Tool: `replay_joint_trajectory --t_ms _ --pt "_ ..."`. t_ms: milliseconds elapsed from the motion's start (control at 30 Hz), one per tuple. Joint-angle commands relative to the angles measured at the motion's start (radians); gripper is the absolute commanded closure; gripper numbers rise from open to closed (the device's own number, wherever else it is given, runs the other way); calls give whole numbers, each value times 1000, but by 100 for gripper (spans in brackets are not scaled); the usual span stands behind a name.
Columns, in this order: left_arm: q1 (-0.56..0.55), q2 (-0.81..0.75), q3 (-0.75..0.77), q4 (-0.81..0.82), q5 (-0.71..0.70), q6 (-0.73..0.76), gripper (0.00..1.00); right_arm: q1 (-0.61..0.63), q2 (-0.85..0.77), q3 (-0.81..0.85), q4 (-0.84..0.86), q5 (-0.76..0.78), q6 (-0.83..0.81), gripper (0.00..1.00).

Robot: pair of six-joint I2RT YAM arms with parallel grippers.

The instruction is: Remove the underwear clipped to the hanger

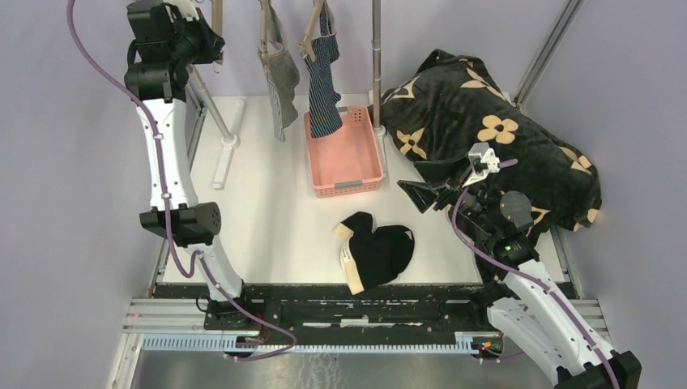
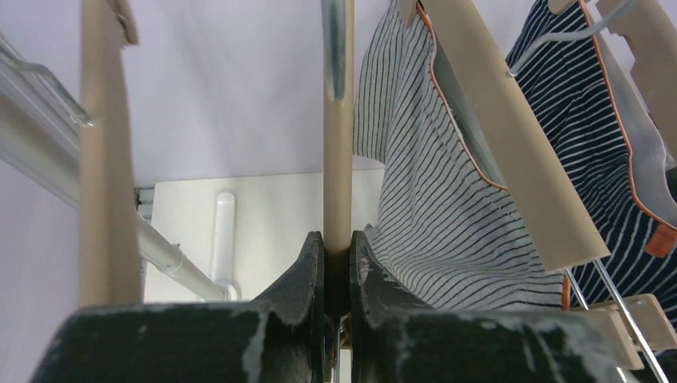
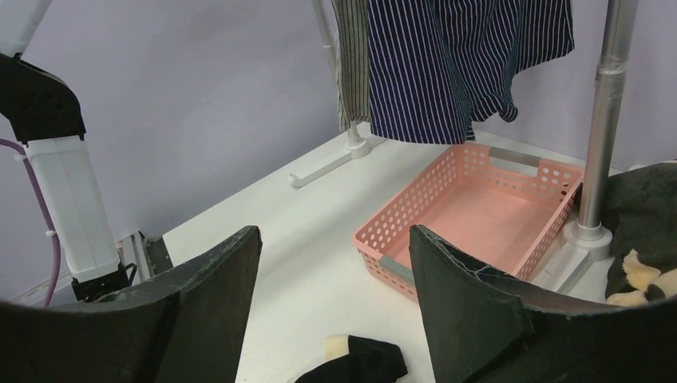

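High at the back left, my left gripper (image 1: 212,36) (image 2: 337,239) is shut on a beige hanger (image 2: 337,159). The grey-and-white striped underwear (image 1: 281,77) (image 2: 431,207) hangs clipped just to its right. The navy striped underwear (image 1: 324,77) (image 2: 591,136) (image 3: 447,64) hangs beside that one, over the basket. On the table near the front edge lies the black underwear (image 1: 377,251) (image 3: 355,363), loose. My right gripper (image 1: 411,197) (image 3: 335,231) is open and holds nothing, above the table to the right of the black piece.
A pink perforated basket (image 1: 348,188) (image 3: 399,239) stands under the hanging pieces. A big black blanket with tan flowers (image 1: 494,138) is heaped at the right. The rack's metal post (image 3: 603,120) and white foot (image 1: 227,142) stand on the table.
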Motion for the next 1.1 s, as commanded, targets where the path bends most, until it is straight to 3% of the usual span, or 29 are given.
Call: replay_joint_trajectory --t_ms 0,467,733,900,1067 --pt "28 9 42 157 72 -35 93 4 7 -1 76 -13 17 23" --pt "41 104 36 123 69 -63 89 5 25 -16 137 -40 47 24" --pt "41 113 19 110 42 -75 81 5 43 -21 164 -43 58 24" --pt "42 86 22 179 0 -128 84 4 67 -26 196 -50 75 24" --pt "42 76 17 259 -6 -199 78 5 61 -26 200 -59 75 25"
